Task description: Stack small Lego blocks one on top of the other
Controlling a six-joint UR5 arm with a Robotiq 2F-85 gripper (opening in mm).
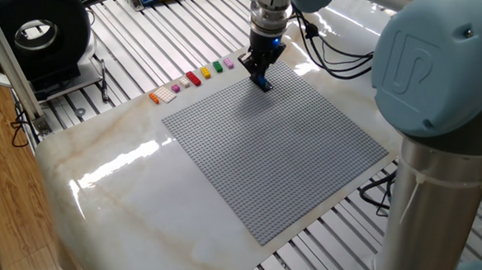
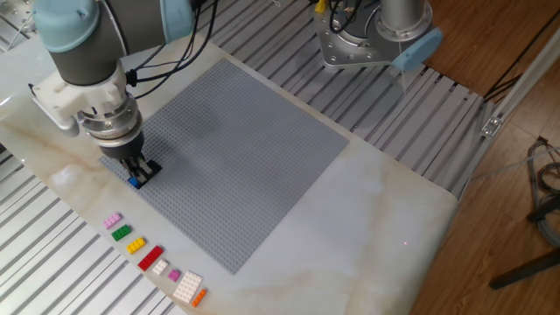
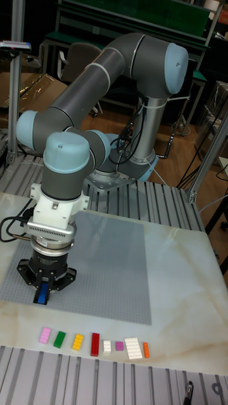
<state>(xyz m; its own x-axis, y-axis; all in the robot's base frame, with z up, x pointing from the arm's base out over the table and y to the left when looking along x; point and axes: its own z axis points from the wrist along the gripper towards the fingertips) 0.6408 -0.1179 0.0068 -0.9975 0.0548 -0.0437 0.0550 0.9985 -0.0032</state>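
Nearest the tall fixed camera, we note a row of loose bricks on the marble table (image 3: 183,297), just off the front edge of the grey baseplate (image 3: 120,266). In that view, from left to right, they are a pink brick (image 3: 45,335), a green brick (image 3: 59,340), a yellow brick (image 3: 78,342), a longer red brick (image 3: 95,344), a small white brick (image 3: 107,346), a small pink piece (image 3: 119,346), a wider white plate (image 3: 133,347) and an orange brick (image 3: 145,349). They lie apart from one another, none stacked. The same row shows in the other fixed view, with green (image 2: 121,233), yellow (image 2: 136,246) and red (image 2: 150,257) in order along the table edge.

Behind the row, the gripper (image 3: 42,292) points straight down over the near corner of the baseplate. Its fingers are closed on a blue brick (image 3: 42,295), which we also see at the fingertips in the other fixed view (image 2: 135,182) and in one fixed view (image 1: 263,85). The brick sits at baseplate level; we cannot tell whether it is pressed onto the studs or held just above them, nor whether a second brick lies beneath it.

Beyond the gripper the baseplate is bare grey studs. The arm's base (image 3: 120,174) stands on the slatted surface behind the table.
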